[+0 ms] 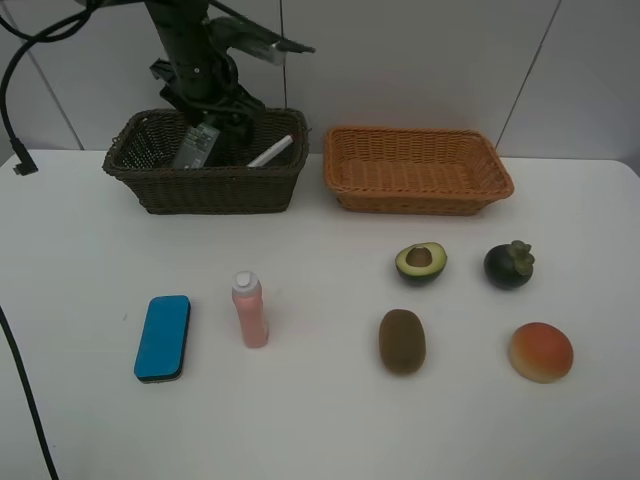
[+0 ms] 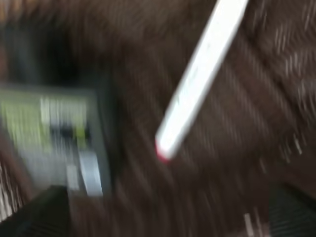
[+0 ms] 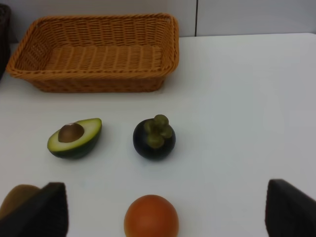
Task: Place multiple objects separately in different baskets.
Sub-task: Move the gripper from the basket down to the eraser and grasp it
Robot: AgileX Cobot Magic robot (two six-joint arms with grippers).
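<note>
You are about a quarter of the way through, by my reading. Two of the eight things already lie in the dark basket [image 1: 205, 185]: the pump bottle [image 1: 197, 146] and the white marker [image 1: 272, 151], which leans with one end up against the far wall. The orange basket [image 1: 420, 195] beside it holds nothing yet.

Your left gripper [image 2: 170, 217] hangs over the inside of the dark basket. Its wrist view is blurred, but the fingertips sit at opposite edges of the picture with only basket weave between them, so it stands wide and carries nothing. The marker's red end shows just below it, apart from both fingertips.

Your right gripper [image 3: 168, 212] is also wide and empty. It hovers high over the desk [image 1: 320, 430], facing the fruit and the orange basket.

Six things are left on the desk. The blue eraser [image 1: 162, 337] and the pink bottle [image 1: 249, 310] lie side by side, near each other but apart, in front of the dark basket. The avocado half [image 1: 420, 262], the mangosteen [image 1: 509, 265], the kiwi [image 1: 402, 341] and the orange fruit [image 1: 540, 351] sit in front of the orange basket, none touching.

Since the dark basket has taken a bottle and a marker, I judge the eraser and pink bottle belong there too, and the four fruits in the orange one.
</note>
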